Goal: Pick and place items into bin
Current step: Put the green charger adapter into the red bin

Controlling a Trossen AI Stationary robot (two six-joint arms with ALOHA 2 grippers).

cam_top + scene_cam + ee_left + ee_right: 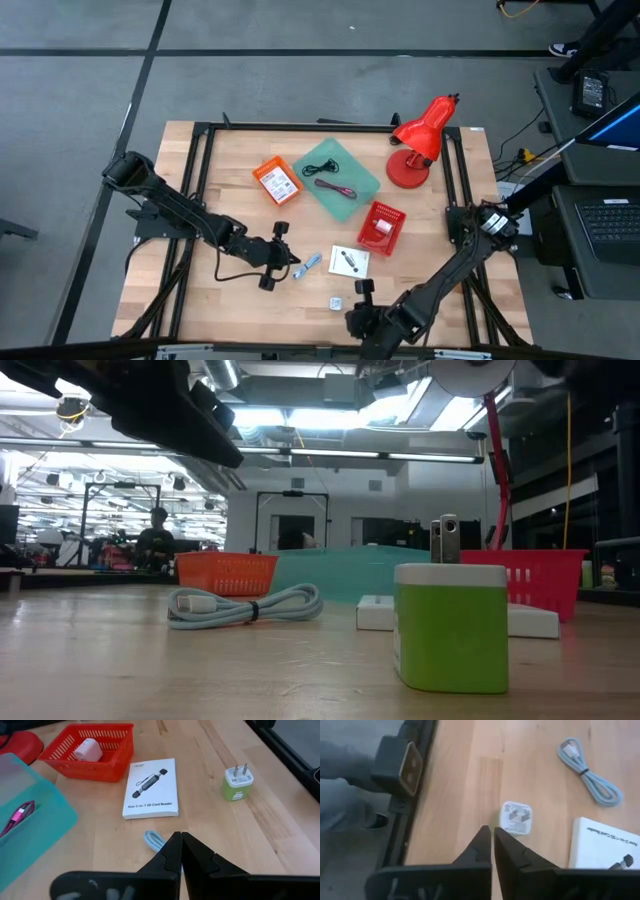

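Note:
A pale blue coiled cable (310,264) (154,841) (245,605) lies flat on the wood. My left gripper (293,262) (181,844) is shut and hovers just on the left of it. A green-and-white plug charger (336,302) (516,817) (450,625) stands near the table's near edge. My right gripper (362,289) (492,836) is shut, close beside the charger and above the table. A white card-reader box (349,261) (150,788) lies between them. The teal bin (335,178) holds a black cable and a maroon cable (19,815).
A red basket (381,227) (55,757) holds a white adapter (88,749). An orange basket (276,180) sits left of the teal bin. A red desk lamp (420,140) stands at the far right. Bare wood lies along the near left. A person stands far off in the room (157,540).

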